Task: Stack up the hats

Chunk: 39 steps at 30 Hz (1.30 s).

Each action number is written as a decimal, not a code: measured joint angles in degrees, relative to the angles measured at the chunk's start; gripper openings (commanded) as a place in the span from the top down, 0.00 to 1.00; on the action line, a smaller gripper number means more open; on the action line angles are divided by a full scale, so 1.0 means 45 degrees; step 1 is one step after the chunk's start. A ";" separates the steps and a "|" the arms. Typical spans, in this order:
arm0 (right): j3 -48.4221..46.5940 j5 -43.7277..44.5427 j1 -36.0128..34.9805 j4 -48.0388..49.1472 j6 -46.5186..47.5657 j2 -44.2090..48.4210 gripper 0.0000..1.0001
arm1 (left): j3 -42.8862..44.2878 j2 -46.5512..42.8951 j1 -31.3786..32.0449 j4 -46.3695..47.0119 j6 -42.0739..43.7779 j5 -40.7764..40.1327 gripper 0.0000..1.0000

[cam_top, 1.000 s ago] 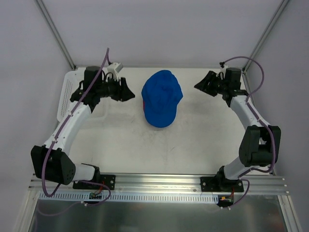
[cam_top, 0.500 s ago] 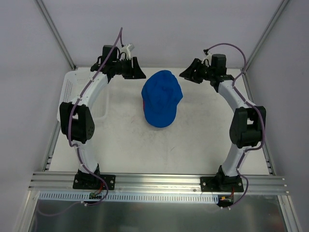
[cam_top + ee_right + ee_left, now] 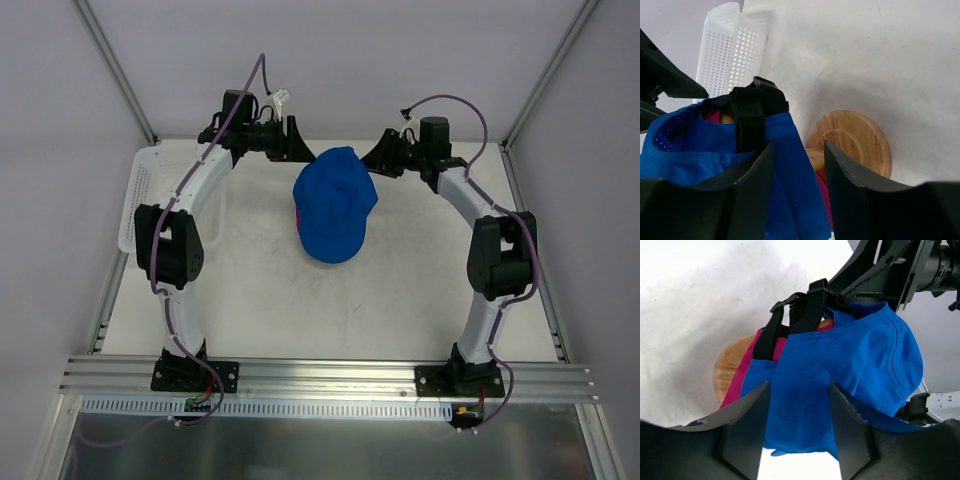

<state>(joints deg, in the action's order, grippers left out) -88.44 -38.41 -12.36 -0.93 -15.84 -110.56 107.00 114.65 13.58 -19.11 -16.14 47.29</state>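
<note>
Sitting over the wooden disc point(image 3: 855, 140), the blue hat point(image 3: 335, 205) covers a magenta hat point(image 3: 747, 372), of which only an edge shows under the blue cloth. The stack looks made, with the disc as its base.

The left gripper point(image 3: 799, 387) hangs at the blue hat's left edge. Its jaws are about half open and closing, with nothing between them, and the blue crown shows in the gap. The right gripper point(image 3: 799, 145) hangs at the hat's right edge, also about half open and closing, and holding nothing. The white basket point(image 3: 725, 45) stands well to the left of the disc.

Both hats look light and limp. The dotted mesh crown sags and folds, so a pinch there would likely bunch the cloth and could drag the hat below with it. The brim, on the near side of the disc, should be stiffer and is the better place to grip. The black strap point(image 3: 747, 122) at the back, on the far side of the disc, offers a firm band, though it is narrow and arches loosely.
</note>
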 measured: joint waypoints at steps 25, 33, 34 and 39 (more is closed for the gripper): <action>-0.0928 0.0559 0.0175 0.0053 0.1030 -0.1355 0.89 | -0.1234 0.0442 0.0418 0.0719 0.0112 -0.1666 1.00; -0.1005 -0.0019 0.1540 0.0015 0.0996 -0.1035 0.52 | -0.1219 0.0743 0.0418 0.0753 0.0131 -0.2001 0.97; -0.1005 -0.0136 0.1749 0.0005 0.0908 -0.0850 0.52 | -0.1205 0.0743 0.0418 0.0753 0.0141 -0.2001 0.97; -0.1010 -0.0962 0.2035 0.0141 0.0102 0.0199 0.51 | -0.1166 0.0743 0.0418 0.0748 0.0223 -0.2064 0.91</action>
<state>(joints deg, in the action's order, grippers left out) -92.99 -42.74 -3.20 -0.30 -15.38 -109.67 101.75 117.99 15.46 -15.75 -15.14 38.00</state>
